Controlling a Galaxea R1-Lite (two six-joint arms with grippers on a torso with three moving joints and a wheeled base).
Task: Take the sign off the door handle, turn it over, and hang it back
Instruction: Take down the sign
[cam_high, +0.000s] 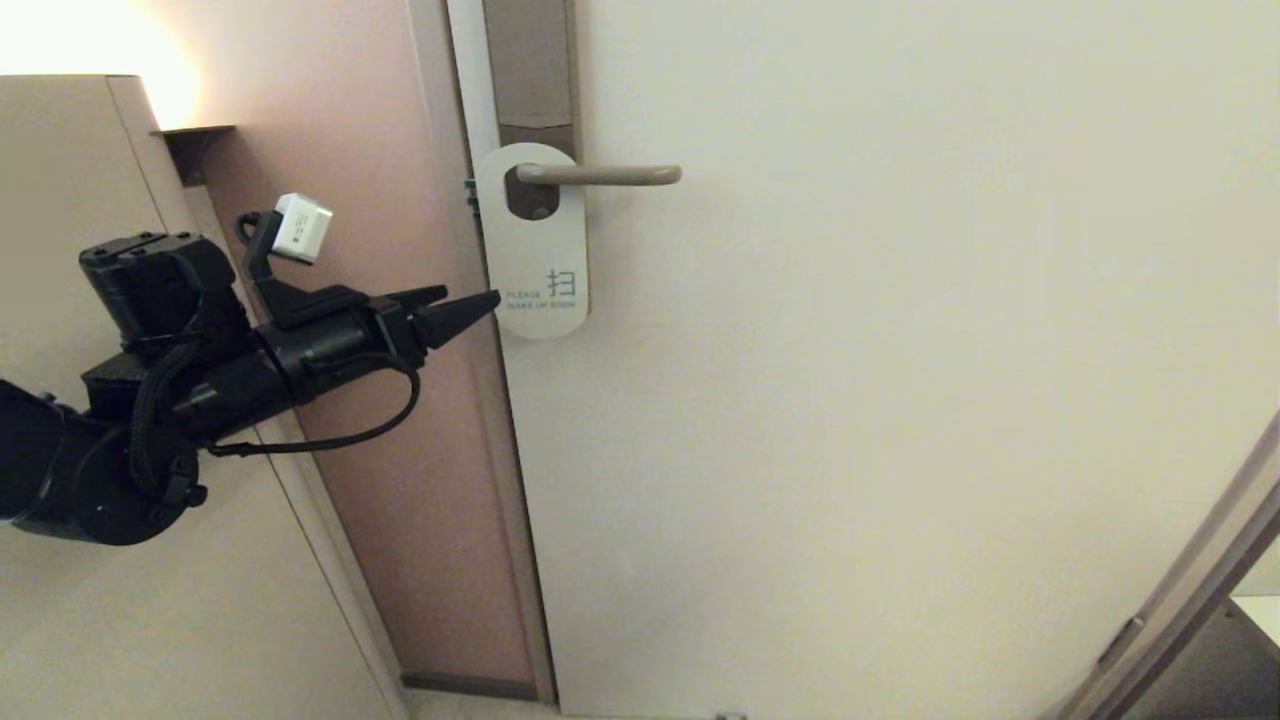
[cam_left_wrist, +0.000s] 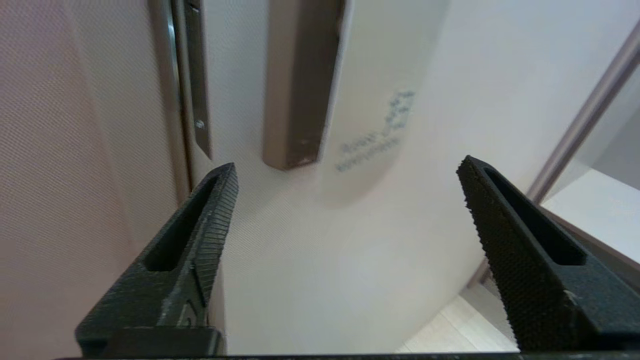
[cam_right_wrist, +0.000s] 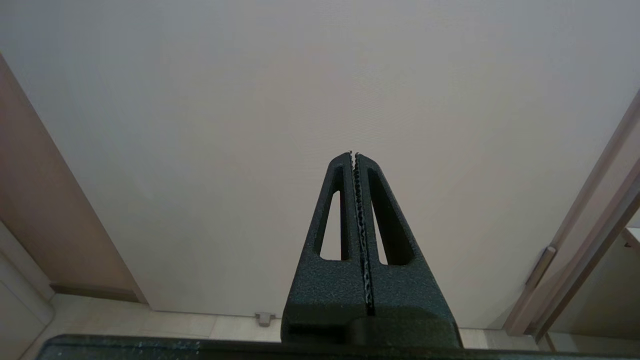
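now one sign (cam_high: 533, 240) hangs white-side-out on one door handle (cam_high: 600, 175).

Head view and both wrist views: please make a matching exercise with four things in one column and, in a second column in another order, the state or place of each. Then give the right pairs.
Things:
1. sign
2. door handle
3. left gripper
4. right gripper

States or places:
A. jaws shut, holding nothing, pointing at the bare door
B. level lever, passing through a round hole
C. jaws wide open, beside the lower end of the hanger, holding nothing
D. hanging down, white face with blue text outward

Right pairs: 1-D, 2-B, 3-C, 4-A
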